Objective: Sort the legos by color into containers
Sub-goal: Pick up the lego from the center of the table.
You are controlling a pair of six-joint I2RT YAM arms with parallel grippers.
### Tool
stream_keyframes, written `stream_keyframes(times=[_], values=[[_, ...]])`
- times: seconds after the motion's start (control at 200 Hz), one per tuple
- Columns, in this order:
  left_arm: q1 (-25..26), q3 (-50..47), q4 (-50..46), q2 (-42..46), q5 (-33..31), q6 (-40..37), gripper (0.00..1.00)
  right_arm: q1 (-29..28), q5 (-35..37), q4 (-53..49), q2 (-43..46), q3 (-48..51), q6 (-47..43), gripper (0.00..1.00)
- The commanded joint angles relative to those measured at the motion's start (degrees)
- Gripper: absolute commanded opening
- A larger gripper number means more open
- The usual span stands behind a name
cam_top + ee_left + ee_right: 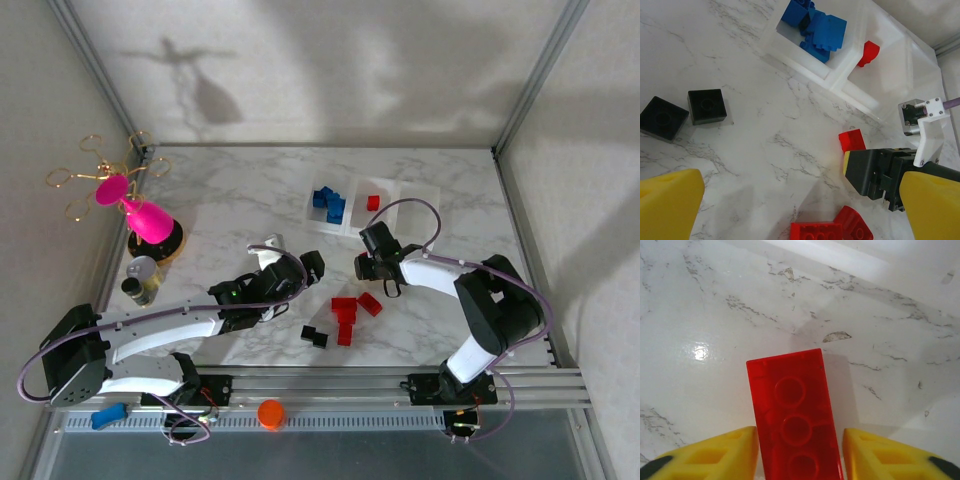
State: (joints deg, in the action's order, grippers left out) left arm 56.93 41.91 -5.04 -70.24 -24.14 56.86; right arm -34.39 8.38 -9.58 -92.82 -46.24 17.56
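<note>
Bracketing a translucent red rectangular plastic brick (790, 405) on the marble counter (715, 315), near the white plastic bins (415, 205).
Probably light, rigid, slick: right end effector (799, 435) flanks its long sides, pinch uncertain; left end effector (802, 182) spread wide.
</note>
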Motion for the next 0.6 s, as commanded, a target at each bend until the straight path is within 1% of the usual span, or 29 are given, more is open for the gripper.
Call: stream_keyframes(times=[0.0,0.145,0.255,0.466,0.596], values=[[0.4,0.6,-1.6,-0.7,-2.6,0.8,1.0,-0.2,0.9,-0.8,-1.0,-1.7,0.3,0.41],[0.4,0.8,-2.0,-0.5,-2.7,0.5,1.0,-0.3,0.4,-1.9,-0.7,-2.5,0.2,0.32],[0.4,1.0,-2.3,0.0,-3.1,0.4,1.0,-0.3,-0.8,-2.9,1.5,-3.1,0.7,0.28],[0.0,2.5,-2.6,0.2,-3.7,-0.6,1.0,-0.1,-1.5,-5.8,7.0,-6.0,1.5,0.26],[-0.6,4.4,-2.5,-0.2,-3.8,-2.8,1.0,1.6,-0.7,-7.1,7.2,-9.5,1.3,0.26]])
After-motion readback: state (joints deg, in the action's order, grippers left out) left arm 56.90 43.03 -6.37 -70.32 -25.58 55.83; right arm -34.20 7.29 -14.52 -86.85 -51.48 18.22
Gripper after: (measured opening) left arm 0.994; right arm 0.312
